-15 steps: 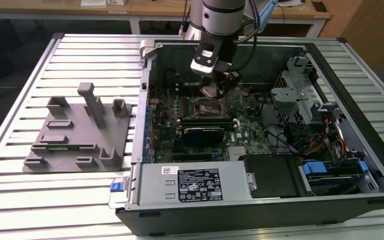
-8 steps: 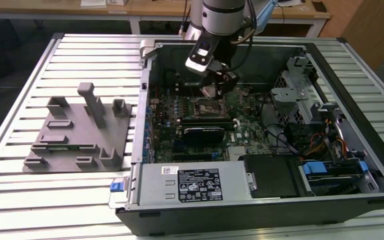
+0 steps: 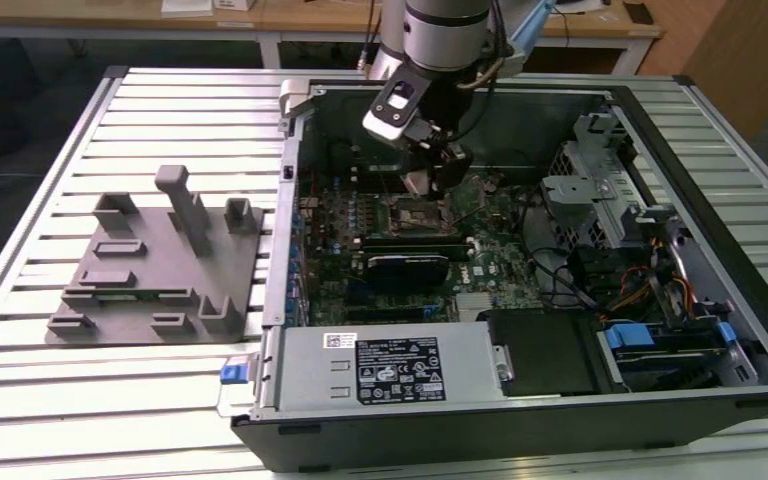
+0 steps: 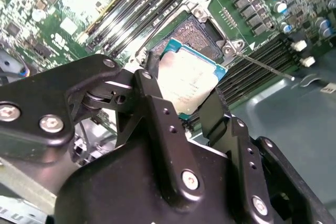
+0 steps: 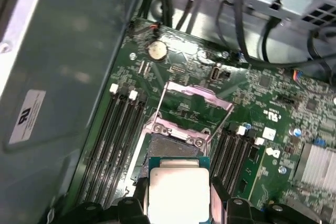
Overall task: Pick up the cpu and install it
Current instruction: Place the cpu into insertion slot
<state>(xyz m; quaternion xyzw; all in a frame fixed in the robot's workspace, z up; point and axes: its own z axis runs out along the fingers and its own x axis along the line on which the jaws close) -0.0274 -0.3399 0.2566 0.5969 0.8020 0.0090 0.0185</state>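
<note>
While arm [image 3: 448, 35] reaches down into case [image 3: 491, 432], claw [image 4: 181, 98] clamped on cpu [image 4: 190, 74] near socket [image 4: 203, 34].

In the exterior view, the slatted metal tabletop [image 3: 157, 110] carried an open computer case [image 3: 491, 435], with a grey fixture [image 3: 157, 265] lying just beside at its nine o'clock.

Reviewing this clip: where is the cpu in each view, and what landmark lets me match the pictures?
Exterior view: too small to tell; the black end effector holding it hangs above the dark square metal-framed socket.
Second wrist view: the square silver-topped cpu is clamped in the end effector, overlapping the socket's edge.
First wrist view: the cpu is clamped just short of the open socket.
Shared landmark: the socket.
</note>
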